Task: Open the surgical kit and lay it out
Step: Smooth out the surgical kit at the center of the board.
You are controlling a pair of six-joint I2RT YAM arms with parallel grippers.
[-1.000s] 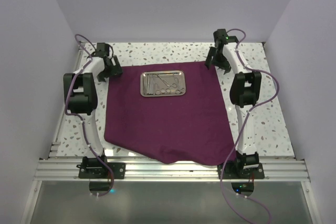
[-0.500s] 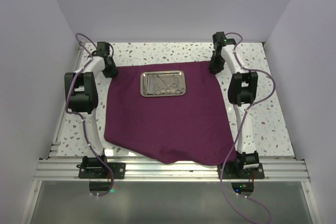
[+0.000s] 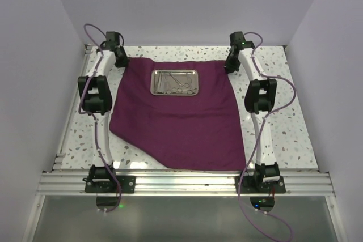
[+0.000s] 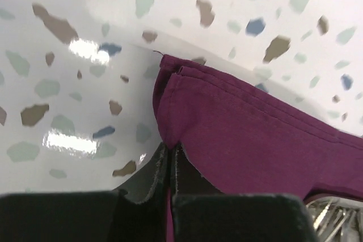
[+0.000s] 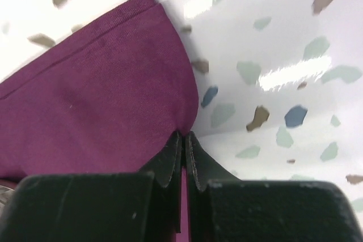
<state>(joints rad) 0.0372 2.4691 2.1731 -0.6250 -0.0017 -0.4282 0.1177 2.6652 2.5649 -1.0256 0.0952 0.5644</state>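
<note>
Left gripper (image 4: 170,157) and right gripper (image 5: 184,145) each pinch a far corner of the maroon cloth (image 3: 176,123), apparently spreading it flat; the next move is likely to release, then unload the steel tray (image 3: 152,82).

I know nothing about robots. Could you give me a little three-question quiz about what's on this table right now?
1. True or false: the steel tray sits on the purple cloth.
2. What do the left gripper and right gripper pinch? A: a far corner of the cloth each. B: the tray. C: nothing.
3. Fill in: seen from the arm bases, the tray lies nearer the cloth's ___ edge (near or far).
Key: 1 true; 2 A; 3 far.
</note>
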